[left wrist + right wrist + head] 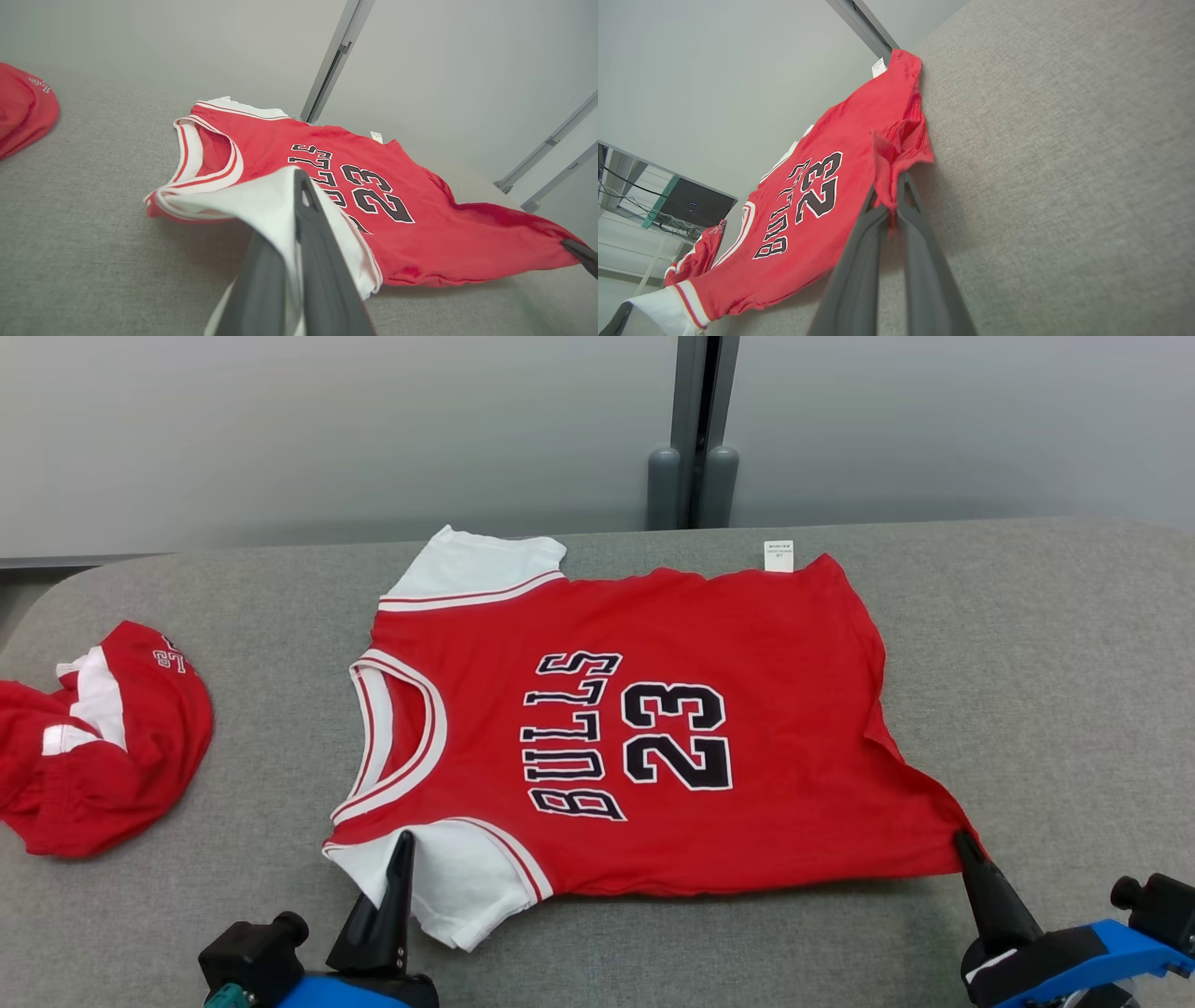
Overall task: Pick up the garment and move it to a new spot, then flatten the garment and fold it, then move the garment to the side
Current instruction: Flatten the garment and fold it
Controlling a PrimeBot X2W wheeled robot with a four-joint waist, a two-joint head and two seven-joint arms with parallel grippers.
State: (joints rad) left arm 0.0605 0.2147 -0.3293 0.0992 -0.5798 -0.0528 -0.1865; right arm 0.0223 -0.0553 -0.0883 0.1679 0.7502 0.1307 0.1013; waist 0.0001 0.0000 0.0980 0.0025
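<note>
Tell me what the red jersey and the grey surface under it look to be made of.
The jersey looks like thin, soft knit fabric, matte, perhaps cotton or polyester: it drapes and bunches at its pinched corner. The grey surface looks like woven upholstery cloth, matte: a fine speckled weave shows in the right wrist view.

"BULLS" and "23" on the red jersey (653,737)
</note>
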